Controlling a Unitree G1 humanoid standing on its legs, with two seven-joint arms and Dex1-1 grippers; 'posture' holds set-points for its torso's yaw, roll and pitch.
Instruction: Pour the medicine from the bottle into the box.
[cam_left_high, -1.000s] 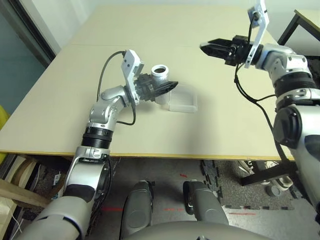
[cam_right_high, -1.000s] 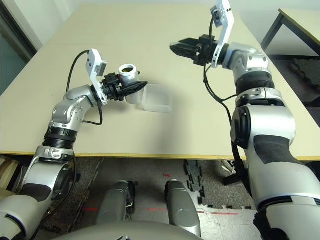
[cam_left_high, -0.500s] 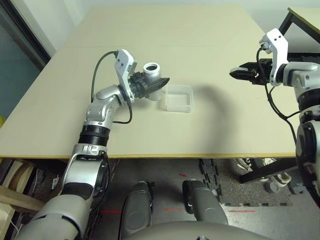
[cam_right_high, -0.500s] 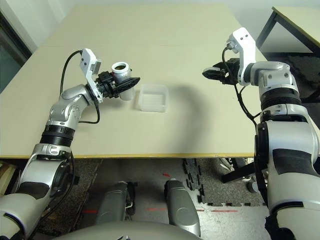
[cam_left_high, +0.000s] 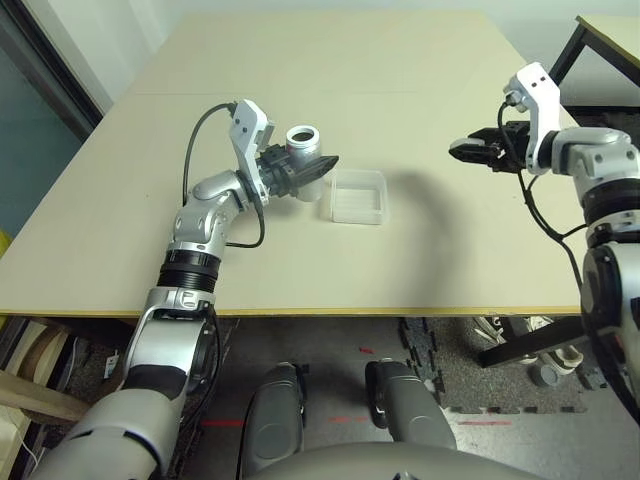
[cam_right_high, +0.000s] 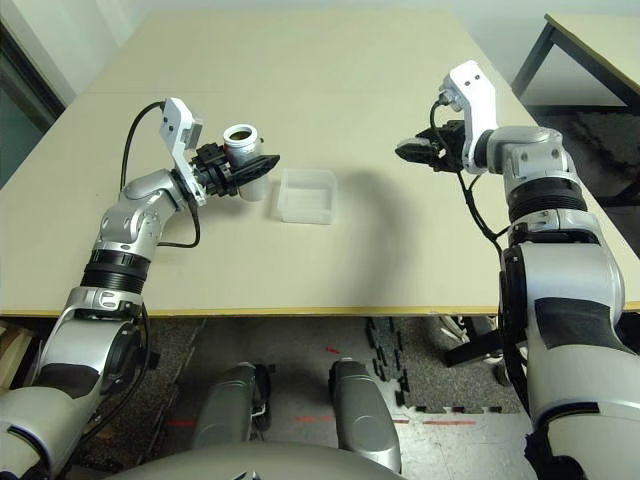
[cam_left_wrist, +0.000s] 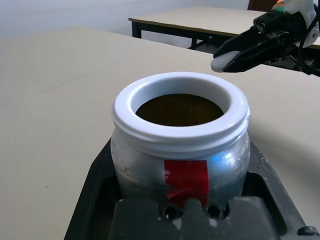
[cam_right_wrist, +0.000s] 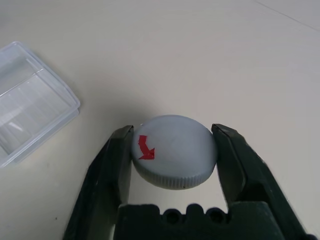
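One bottle (cam_left_high: 304, 143), one box (cam_left_high: 358, 196), one cap (cam_right_wrist: 174, 150), two grippers. Left gripper (cam_left_high: 318, 170) is clamping the bottle upright, mouth open, red stripe facing the wrist. The box is sitting on the table (cam_left_high: 420, 90) just beyond its fingertips, apart from the bottle. Right gripper (cam_left_high: 462, 150) is hanging well off to the right; its fingers (cam_right_wrist: 112, 165) are flanking the cap, left one touching, right one touching too. Bottle's inside is looking dark; pellets are hard to make out.
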